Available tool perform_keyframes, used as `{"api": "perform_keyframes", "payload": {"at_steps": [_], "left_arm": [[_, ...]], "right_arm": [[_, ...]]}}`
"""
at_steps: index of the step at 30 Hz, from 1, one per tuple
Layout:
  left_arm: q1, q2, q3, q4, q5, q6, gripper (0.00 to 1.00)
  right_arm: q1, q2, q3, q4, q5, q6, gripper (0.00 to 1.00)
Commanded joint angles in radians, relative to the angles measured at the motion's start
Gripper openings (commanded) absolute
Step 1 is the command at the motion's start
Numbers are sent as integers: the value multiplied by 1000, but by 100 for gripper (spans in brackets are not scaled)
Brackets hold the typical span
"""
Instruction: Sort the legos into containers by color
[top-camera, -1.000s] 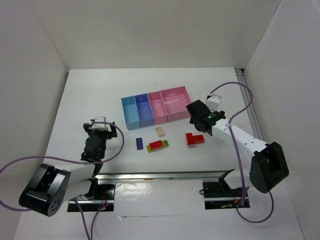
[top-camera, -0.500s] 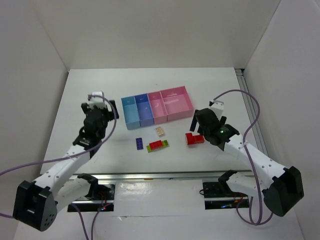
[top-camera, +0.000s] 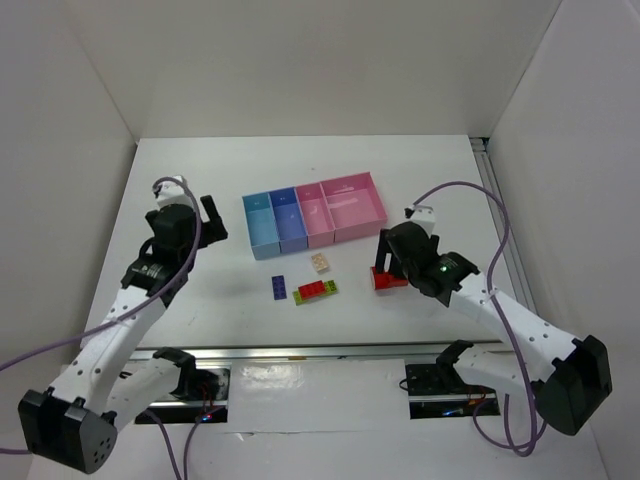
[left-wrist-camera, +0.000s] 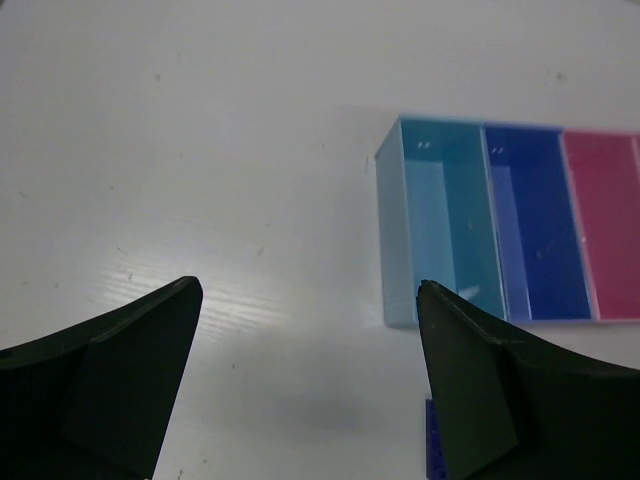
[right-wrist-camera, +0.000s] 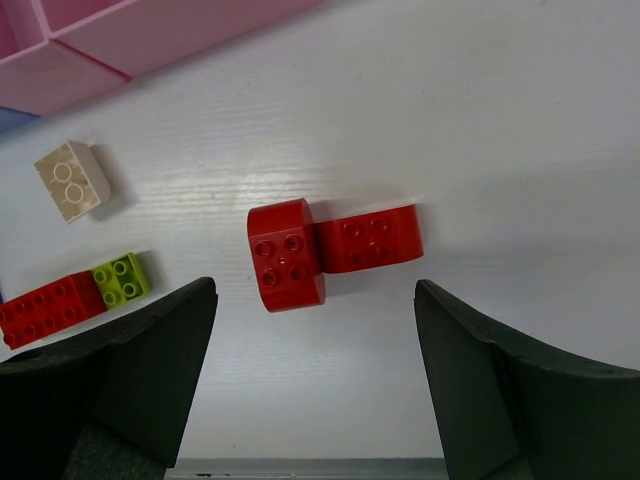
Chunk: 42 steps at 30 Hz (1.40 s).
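The four joined containers sit at the table's middle back: light blue (top-camera: 261, 226), darker blue (top-camera: 288, 219), pink (top-camera: 317, 214) and wider pink (top-camera: 357, 205). In front of them lie a beige lego (top-camera: 320, 262), a purple lego (top-camera: 279, 287), a red lego joined to a lime green one (top-camera: 316, 290), and the chunky stepped red lego (top-camera: 383, 279). My right gripper (top-camera: 386, 264) is open, hanging over the chunky red lego (right-wrist-camera: 335, 250), jaws either side and above it. My left gripper (top-camera: 211, 221) is open and empty, left of the light blue container (left-wrist-camera: 440, 230).
The right wrist view shows the beige lego (right-wrist-camera: 72, 180), the lime green lego (right-wrist-camera: 122, 280) and the pink container's edge (right-wrist-camera: 180, 30). A sliver of the purple lego (left-wrist-camera: 432, 445) shows by my left gripper's right finger. White walls surround the table; a metal rail (top-camera: 320, 352) runs along the near edge.
My left arm has risen, left of the containers. My right gripper has moved nearer, over the chunky red lego. No lego has moved.
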Motion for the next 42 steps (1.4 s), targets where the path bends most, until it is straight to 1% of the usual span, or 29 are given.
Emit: {"api": "perform_keyframes", "payload": {"at_steps": [1,4,7,8,9,10,13,18,21,25,28,36,39,40,41,42], "left_arm": [[5,65,63,-74,82,-49,99],[5,139,118,-128,91,-62,99],[5,137,107,-128,91,-94,99],[5,137,98,-128,91,-117,99],[5,125,98,-163,49,-208,99],[5,125,112,-175,48,-209,99],[5,134,124,-184,74,-172,99],[5,178,158,-237,88,-163,99],[5,188,158,-237,88,-163,99],[5,198,158,-237,99,-163,99],[5,198,158,-227,108,-152,99],[5,189,149,-227,108,-143,98],[5,189,149,-227,163,-143,98],[5,189,149,-227,181,-143,97],[5,189,167,-227,200,-131,97],[5,189,176,-227,233,-122,97]], "right_arm": [[24,50,23,51,-44,-12,86],[43,124,23,62,-44,-24,88],[53,200,48,73,-64,-64,88],[53,216,59,73,-73,-76,86],[64,228,69,73,-55,-76,85],[64,239,70,73,-43,-76,78],[64,264,79,73,-34,-101,74],[64,284,53,105,-85,-124,74],[64,293,39,151,-136,-136,69],[64,293,25,162,-136,-136,67],[64,337,25,153,-109,-136,67],[64,382,25,153,-90,-146,67],[64,391,25,162,-101,-146,67],[64,391,25,162,-101,-146,65],[64,391,25,162,-101,-146,60],[64,391,25,162,-110,-146,57]]}}
